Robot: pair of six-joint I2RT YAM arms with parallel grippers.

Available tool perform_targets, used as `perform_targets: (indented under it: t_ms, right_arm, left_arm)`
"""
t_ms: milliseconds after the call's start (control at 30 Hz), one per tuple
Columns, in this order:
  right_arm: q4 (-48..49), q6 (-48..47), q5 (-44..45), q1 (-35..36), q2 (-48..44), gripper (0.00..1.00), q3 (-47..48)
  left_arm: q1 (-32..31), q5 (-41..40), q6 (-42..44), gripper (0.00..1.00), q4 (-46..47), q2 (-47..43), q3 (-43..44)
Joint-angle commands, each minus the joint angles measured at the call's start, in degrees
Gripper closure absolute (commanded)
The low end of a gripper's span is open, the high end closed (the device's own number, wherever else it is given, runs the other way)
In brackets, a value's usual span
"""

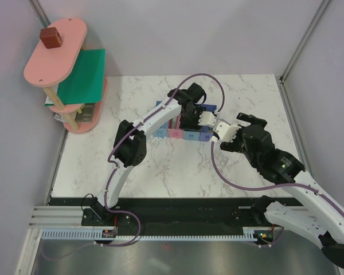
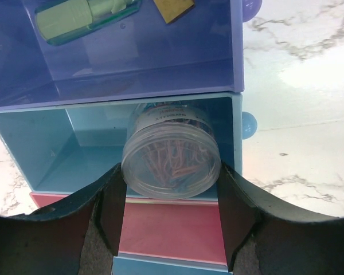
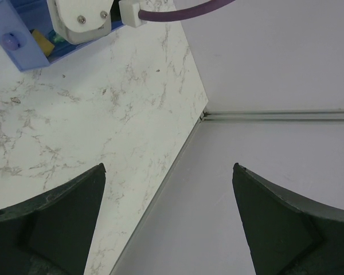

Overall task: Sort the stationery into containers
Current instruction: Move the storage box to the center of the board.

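Left gripper (image 2: 171, 173) is pinching the clear tub of paper clips (image 2: 171, 157) at the centre of the left wrist view, a finger pressing on each side, the tub hanging in the mouth of the light blue bin (image 2: 40, 149). Above it, the purple-blue bin (image 2: 132, 69) is already holding the mint-green piece (image 2: 74, 17) and tan block (image 2: 173, 8). This looks like the drop-off: spreading the jaws and lifting straight out would be next. Right gripper (image 3: 169, 172) is hanging spread wide, holding nothing, over the table (image 3: 74, 114).
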Motion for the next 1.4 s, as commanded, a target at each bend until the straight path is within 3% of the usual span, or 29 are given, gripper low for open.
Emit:
perform_targets:
  t_ms: [0, 633, 833, 900, 933, 1067, 1367]
  right_arm:
    - [0.62, 1.44, -0.17, -0.06, -0.68, 0.02, 2.08]
    - [-0.35, 1.80, -0.43, -0.15, -1.21, 0.02, 2.26]
    - [-0.08, 1.88, -0.87, -0.15, -0.86, 0.02, 2.26]
    - [-0.08, 1.88, -0.70, -0.15, -0.86, 0.02, 2.17]
    - [-0.08, 1.88, -0.78, -0.24, -1.03, 0.02, 2.08]
    - [-0.17, 1.97, -0.78, -0.24, -1.04, 0.02, 1.99]
    - [-0.35, 2.06, -0.96, -0.24, -1.39, 0.02, 1.73]
  left_arm:
    - [-1.85, 3.62, -0.33, 0.98, -5.10, -4.24, 1.50]
    - [-3.09, 1.35, -3.67, 0.98, -4.05, 2.87, 8.62]
    - [-3.09, -0.06, -4.02, 0.78, -3.87, 4.10, 8.62]
    - [-3.09, -0.59, -4.02, 0.67, -3.61, 4.19, 8.53]
    - [-3.09, -0.68, -4.20, 0.56, -3.17, 4.19, 8.53]
    - [-3.00, -1.21, -4.99, 0.36, -1.67, 4.11, 8.44]
    - [-3.00, -2.09, -6.22, 0.20, 0.79, 3.14, 8.44]
